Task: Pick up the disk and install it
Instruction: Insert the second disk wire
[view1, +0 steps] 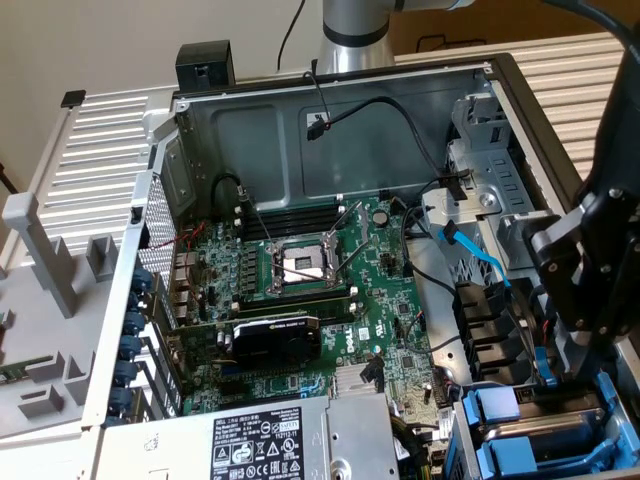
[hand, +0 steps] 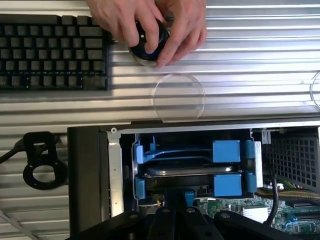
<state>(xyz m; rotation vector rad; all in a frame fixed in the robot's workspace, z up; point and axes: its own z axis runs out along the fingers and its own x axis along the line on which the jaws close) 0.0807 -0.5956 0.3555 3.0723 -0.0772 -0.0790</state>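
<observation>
Disk sits in its blue carrier inside the drive bay at the case's corner, exterior view's lower right. Gripper is closed, jaws together on the carrier's edge, not visibly clamping anything. Judged step: seating. Bay walls are tight on both sides; open room only upward. A hand works outside the case.

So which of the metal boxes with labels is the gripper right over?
The disk in its blue carrier frame, in the bay at the exterior view's lower right, directly under the gripper. The silver power-supply box lies apart, lower centre.
</observation>
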